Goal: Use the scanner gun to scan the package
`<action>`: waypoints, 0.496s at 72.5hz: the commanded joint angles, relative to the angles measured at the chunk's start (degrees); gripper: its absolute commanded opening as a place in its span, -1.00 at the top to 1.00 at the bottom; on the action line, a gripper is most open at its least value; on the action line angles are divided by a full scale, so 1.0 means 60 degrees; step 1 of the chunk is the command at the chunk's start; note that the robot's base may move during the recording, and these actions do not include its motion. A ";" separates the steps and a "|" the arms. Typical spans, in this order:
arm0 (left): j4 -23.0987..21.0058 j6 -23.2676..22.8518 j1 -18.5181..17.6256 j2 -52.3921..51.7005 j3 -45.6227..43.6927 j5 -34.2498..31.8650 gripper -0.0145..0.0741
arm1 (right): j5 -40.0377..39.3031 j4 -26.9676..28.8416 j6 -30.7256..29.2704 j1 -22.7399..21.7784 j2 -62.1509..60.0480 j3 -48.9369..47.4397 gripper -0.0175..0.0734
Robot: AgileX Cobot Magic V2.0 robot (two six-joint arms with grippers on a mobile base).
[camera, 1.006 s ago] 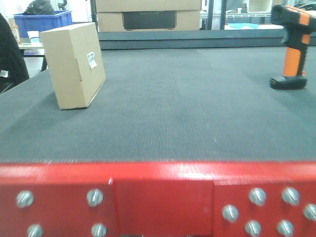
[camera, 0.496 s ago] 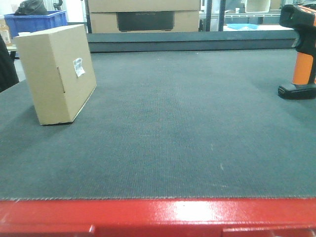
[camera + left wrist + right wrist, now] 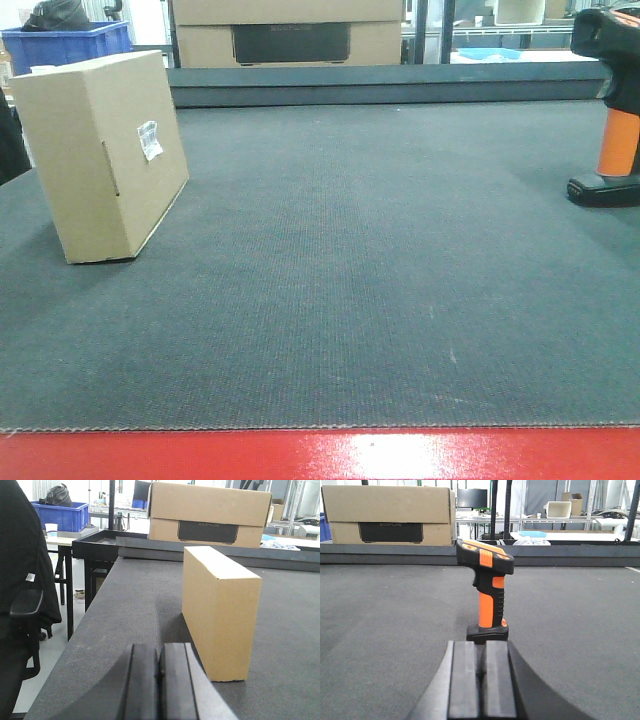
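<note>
One scanner gun (image 3: 618, 140), partly off-frame.

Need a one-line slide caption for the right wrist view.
Right gripper, jaws shut, faces the upright scanner gun on the dark mat; large cardboard box at the back.

My package (image 3: 100, 155) is a small, flat, tan cardboard box standing on a narrow edge on the dark mat (image 3: 350, 250) on my left side. Its broad face carries a small white label (image 3: 149, 140) and is turned toward the middle. My scanner gun (image 3: 487, 592) stands upright on its black foot, well apart on my right side, with an orange handle and a black-and-orange head on top
</note>
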 commanded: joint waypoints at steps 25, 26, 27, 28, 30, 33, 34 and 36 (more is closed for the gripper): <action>0.0096 -0.0002 -0.0052 -0.0036 -0.0024 -0.0113 0.92 | -0.0158 -0.0078 -0.0028 -0.0023 -0.0016 -0.0003 0.98; 0.0096 -0.0002 -0.0052 -0.0036 -0.0024 -0.0113 0.92 | -0.0158 -0.0078 -0.0028 -0.0023 -0.0016 -0.0003 0.98; 0.0096 -0.0002 -0.0052 -0.0036 -0.0024 -0.0113 0.92 | -0.0158 -0.0078 -0.0028 -0.0023 -0.0016 -0.0003 0.98; 0.0096 -0.0002 -0.0052 -0.0036 -0.0024 -0.0113 0.92 | -0.0158 -0.0078 -0.0028 -0.0023 -0.0016 -0.0003 0.98; 0.0096 -0.0002 -0.0052 -0.0036 -0.0024 -0.0113 0.92 | -0.0158 -0.0078 -0.0028 -0.0023 -0.0016 -0.0003 0.98; 0.0097 -0.0002 -0.0052 -0.0036 -0.0024 -0.0135 0.92 | -0.0158 -0.0078 -0.0028 -0.0023 -0.0016 -0.0003 0.98; 0.0097 -0.0002 -0.0052 -0.0036 -0.0024 -0.0240 0.92 | -0.0158 -0.0078 -0.0028 -0.0023 -0.0016 -0.0003 0.98; 0.0097 -0.0002 -0.0052 -0.0036 -0.0024 -0.0373 0.92 | -0.0158 -0.0078 -0.0028 -0.0023 -0.0016 -0.0003 0.98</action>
